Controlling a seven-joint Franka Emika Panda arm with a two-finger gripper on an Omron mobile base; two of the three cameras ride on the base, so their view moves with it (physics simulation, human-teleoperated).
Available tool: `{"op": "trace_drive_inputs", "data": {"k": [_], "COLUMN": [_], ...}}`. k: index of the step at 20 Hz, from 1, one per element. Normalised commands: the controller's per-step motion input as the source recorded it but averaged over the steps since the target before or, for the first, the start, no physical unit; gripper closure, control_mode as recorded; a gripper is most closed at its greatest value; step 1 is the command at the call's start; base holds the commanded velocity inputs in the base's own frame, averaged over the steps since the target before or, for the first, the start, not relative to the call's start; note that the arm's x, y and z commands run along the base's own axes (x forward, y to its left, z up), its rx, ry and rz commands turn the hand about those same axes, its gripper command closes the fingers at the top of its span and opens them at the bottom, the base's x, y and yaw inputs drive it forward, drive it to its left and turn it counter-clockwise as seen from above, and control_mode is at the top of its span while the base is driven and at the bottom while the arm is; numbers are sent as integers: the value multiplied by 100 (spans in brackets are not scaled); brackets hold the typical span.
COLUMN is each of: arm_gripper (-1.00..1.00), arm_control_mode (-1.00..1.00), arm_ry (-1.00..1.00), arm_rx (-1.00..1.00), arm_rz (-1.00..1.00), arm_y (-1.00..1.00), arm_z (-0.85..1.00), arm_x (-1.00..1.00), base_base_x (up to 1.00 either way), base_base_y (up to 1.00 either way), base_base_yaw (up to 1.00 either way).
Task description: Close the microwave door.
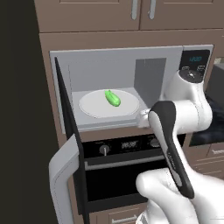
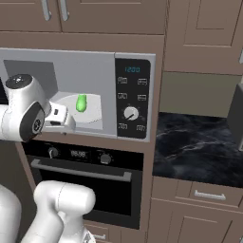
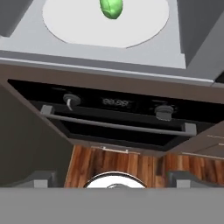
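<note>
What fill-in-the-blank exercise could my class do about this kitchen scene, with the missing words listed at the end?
1. The microwave door is swung ____.
2. On the white turntable inside the microwave lies a small ____ vegetable.
3. Right below the microwave sits a black ____ with a bar handle.
4. The knob on the microwave's control panel is ____ in colour.

Missing words: open; green; oven; white

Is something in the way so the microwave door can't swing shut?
Yes, the robot's own arm reaches across in front of the open microwave, in the swing path of the microwave door. The green vegetable sits well inside.
</note>
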Motion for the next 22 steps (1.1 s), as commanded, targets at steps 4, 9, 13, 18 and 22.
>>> {"op": "trace_drive_inputs", "data": {"k": [4,9,13,18,22], "arm_gripper": [-100,-100,-100,-100,-100], "arm_control_mode": [-100,-100,-100,-100,-100], "arm_ry": [-28,-23,-26,-23,-20], "arm_rx": [0,0,0,0,0], "arm_rz": [1,0,1,3,2], "arm_y": [32,29,23,8,10], "arm_z": [0,0,0,0,0], "arm_x": [-47,-53,-66,-58,-62], "base_base_x": [0,0,0,0,0], "base_base_y": [0,0,0,0,0], "base_base_yaw": [0,0,0,0,0]}}
